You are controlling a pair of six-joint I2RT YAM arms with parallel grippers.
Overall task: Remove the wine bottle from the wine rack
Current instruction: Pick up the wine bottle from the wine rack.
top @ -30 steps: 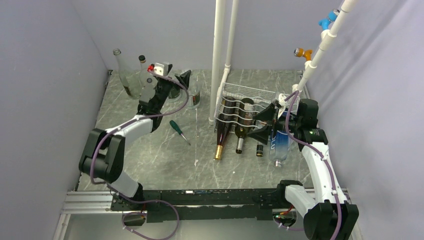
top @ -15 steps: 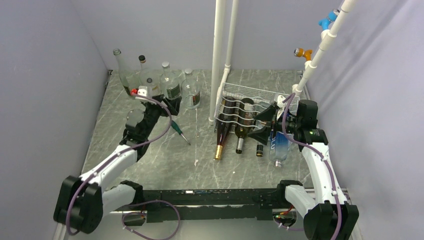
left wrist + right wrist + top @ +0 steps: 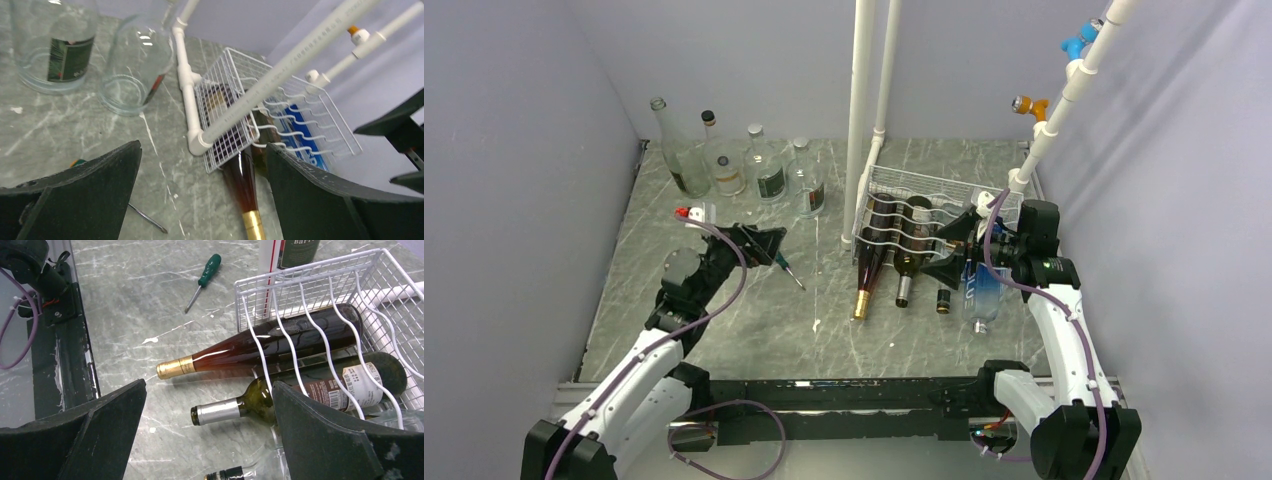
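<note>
The right gripper (image 3: pixel 951 247) has its jaws wide apart, and nothing is between them. It hangs over the front of the rack (image 3: pixel 924 188), above the bottles, and as far as the views show it touches none of them. In its wrist view the open fingers (image 3: pixel 320 440) frame two bottles: the gold-capped bottle (image 3: pixel 240 352) and the silver-capped bottle (image 3: pixel 260 400). Both lie on their sides in the rack, with their bodies under the wavy wires. Their necks stick out over the table (image 3: pixel 824 335) toward the arms. To the right of them lies a black-capped bottle (image 3: pixel 943 298), and then a blue bottle (image 3: pixel 982 290), which is partly hidden under the right arm.

The left gripper (image 3: pixel 767 245) also has its jaws wide apart and holds nothing. It is well above the table, just beside the green handle of the screwdriver (image 3: pixel 781 265). It faces the rack but is well apart from it. The screwdriver lies flat on the table.

The rack stands on the far right part of the table, against two white pipes (image 3: pixel 864 110). Four glass bottles (image 3: pixel 769 175) stand upright in a row at the far left, well apart from the rack.
</note>
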